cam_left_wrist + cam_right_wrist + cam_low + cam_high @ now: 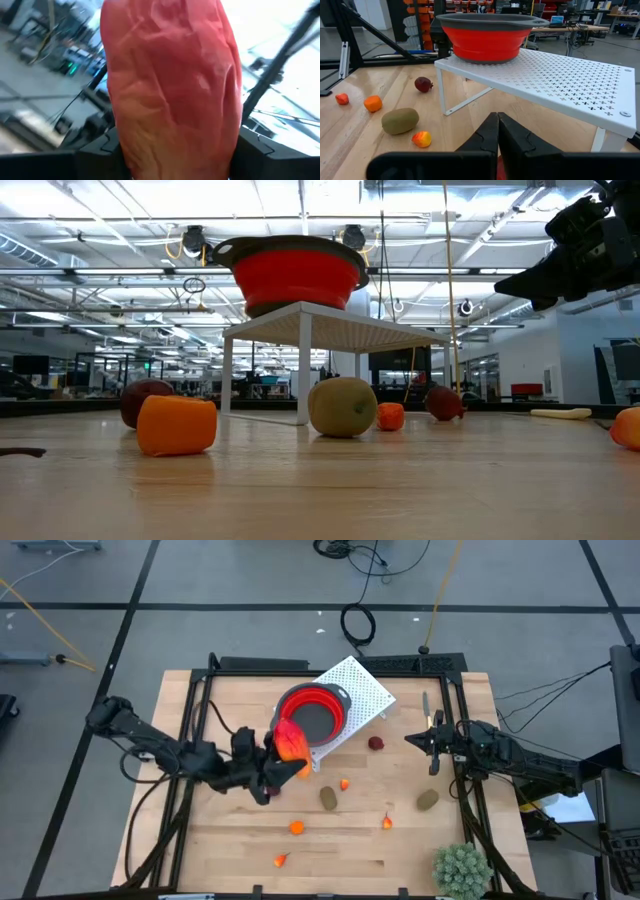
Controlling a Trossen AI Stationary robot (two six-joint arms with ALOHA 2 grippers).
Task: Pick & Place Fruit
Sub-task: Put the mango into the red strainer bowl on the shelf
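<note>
Now the red-orange fruit (290,743) (long piece) between left gripper (283,766) jaws.

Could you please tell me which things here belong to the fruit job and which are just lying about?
Part of the job:
- red-orange fruit, held in the left gripper beside the bowl
- two kiwis
- dark red ball
- small orange pieces
- red bowl on the white rack

Just lying about:
- spiky green plant
- right gripper, shut and idle

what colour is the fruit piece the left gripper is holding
Red shading to orange-yellow at one end. The fruit piece held in the left gripper shows best in the left wrist view.
</note>
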